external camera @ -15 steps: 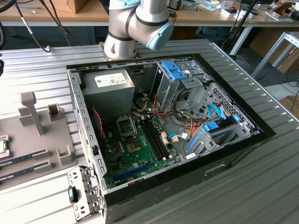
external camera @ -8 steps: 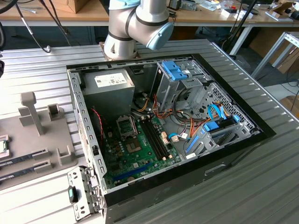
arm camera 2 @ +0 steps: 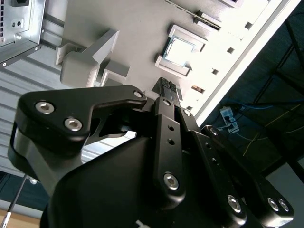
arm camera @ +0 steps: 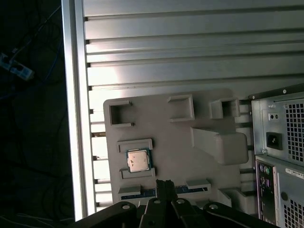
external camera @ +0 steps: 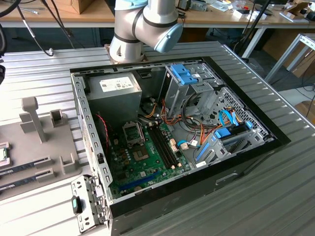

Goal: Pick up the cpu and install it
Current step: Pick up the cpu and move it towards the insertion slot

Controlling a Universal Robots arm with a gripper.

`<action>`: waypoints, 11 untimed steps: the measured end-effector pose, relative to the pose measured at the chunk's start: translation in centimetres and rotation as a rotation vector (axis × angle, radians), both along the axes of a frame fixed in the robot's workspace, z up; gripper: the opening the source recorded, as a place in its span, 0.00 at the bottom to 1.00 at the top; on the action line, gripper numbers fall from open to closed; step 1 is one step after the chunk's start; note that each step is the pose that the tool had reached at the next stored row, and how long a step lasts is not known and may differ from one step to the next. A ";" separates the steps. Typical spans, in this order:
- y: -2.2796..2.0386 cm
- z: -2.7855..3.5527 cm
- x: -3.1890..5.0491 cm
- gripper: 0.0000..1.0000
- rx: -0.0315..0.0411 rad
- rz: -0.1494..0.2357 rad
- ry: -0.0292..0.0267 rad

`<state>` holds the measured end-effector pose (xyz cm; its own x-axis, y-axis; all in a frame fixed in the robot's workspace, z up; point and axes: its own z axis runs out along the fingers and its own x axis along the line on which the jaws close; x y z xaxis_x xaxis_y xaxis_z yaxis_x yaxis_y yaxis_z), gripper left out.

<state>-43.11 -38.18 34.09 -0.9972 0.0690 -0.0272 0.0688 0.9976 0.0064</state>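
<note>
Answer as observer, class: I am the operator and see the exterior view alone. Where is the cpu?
Observer: In the first wrist view the cpu lies in a square recess of the grey tray, metal top up.
Operator: Is the pincer on it?
Observer: No. In the second wrist view the pincer hangs over the grey tray, apart from the cpu.

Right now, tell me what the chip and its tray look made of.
The chip: metal top, by its pale silvery sheen, with a thin green rim that looks like circuit board. The tray: probably plastic, matte uniform grey with moulded raised pockets.
</note>
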 end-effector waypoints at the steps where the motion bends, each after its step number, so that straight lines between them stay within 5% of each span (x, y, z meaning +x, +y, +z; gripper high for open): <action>1: 0.00 -0.02 0.00 0.11 0.0000 0.000 0.0000; 11: 0.00 -0.25 0.00 0.11 0.0000 0.000 0.0000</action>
<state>-43.12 -38.18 33.83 -0.9972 0.0690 -0.0272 0.0688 0.9976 0.0064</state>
